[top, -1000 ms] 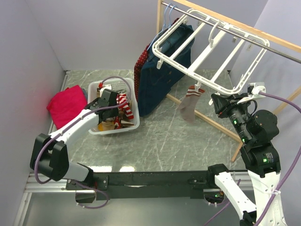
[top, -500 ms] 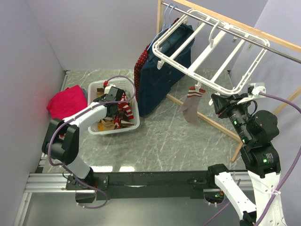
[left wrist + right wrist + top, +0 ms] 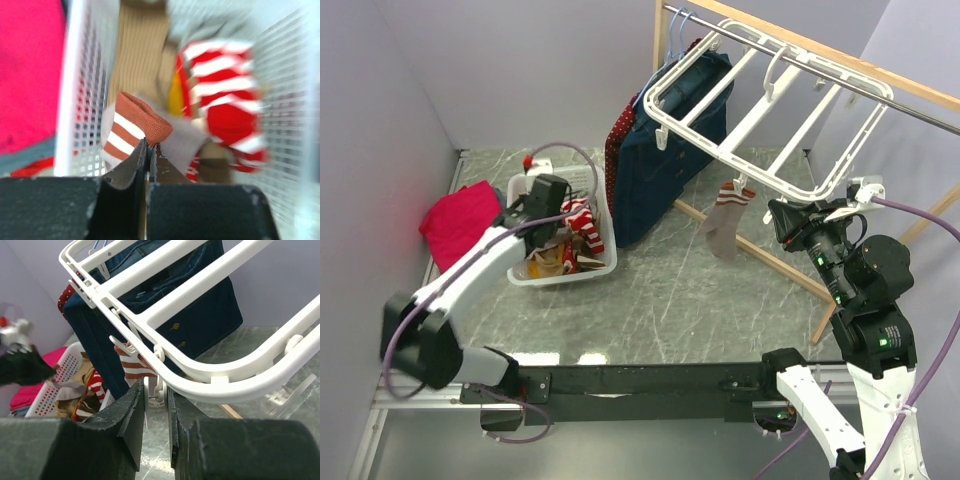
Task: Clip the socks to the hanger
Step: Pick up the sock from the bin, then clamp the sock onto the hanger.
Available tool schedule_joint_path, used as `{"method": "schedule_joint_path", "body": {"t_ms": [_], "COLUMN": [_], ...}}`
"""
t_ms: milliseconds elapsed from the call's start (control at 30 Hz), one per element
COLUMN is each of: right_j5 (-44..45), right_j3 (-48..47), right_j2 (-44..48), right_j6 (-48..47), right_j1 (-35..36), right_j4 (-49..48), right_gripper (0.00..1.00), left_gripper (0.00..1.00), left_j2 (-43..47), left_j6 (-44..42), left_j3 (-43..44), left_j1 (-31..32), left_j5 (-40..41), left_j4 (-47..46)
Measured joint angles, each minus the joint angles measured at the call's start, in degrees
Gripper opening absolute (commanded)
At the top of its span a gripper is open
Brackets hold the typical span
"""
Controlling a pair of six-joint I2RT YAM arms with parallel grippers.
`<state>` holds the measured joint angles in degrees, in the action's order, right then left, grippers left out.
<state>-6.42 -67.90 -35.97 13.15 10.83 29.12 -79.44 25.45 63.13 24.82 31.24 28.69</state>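
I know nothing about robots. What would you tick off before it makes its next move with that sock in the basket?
1. Left gripper has the brown-cuffed sock: ok, jaws shut on the cuff itself.
2. Only one sock caught: cannot tell; the striped socks lie right beside it.
3. Right gripper on a clip of the hanger: ok, a finger sits close on each side.
4. That clip is open to take a sock: cannot tell.
5. That clip is free: ok; the hung sock dangles from another clip.
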Motion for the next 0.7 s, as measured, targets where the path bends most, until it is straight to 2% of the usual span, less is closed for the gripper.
{"method": "schedule_joint_path", "body": {"t_ms": [133,333,467,700], "right_j5": [-0.35,-0.79,-1.11,-2.03], "right_j3": [0.0,-0.02,-0.07,-0.46], "right_j2": [0.0,0.0,-0.02,-0.28], "right_j6": [0.28,0.7,0.94,1.38], "right_j1": [0.0,0.0,0.0,0.0], "right_j4": [-0.07,-0.39,-0.44,-0.63], "right_gripper": [0.07,0.07,0.07,0.07], "left_gripper": [0.01,0.01,0.01,0.02], "left_j2": [9.79,20.02,20.79,17.66], "left_j6": [-3.72,-7.52,-8.02,-7.78], "left_j3": [2.97,7.54,12.48,13.07], "left_j1": [2.29,3.93,7.48,21.07], "left_j5": [-2.1,-11.37,-19.02,-33.64], "left_j4": [-2.25,-8.61,-11.43,-21.03]}}
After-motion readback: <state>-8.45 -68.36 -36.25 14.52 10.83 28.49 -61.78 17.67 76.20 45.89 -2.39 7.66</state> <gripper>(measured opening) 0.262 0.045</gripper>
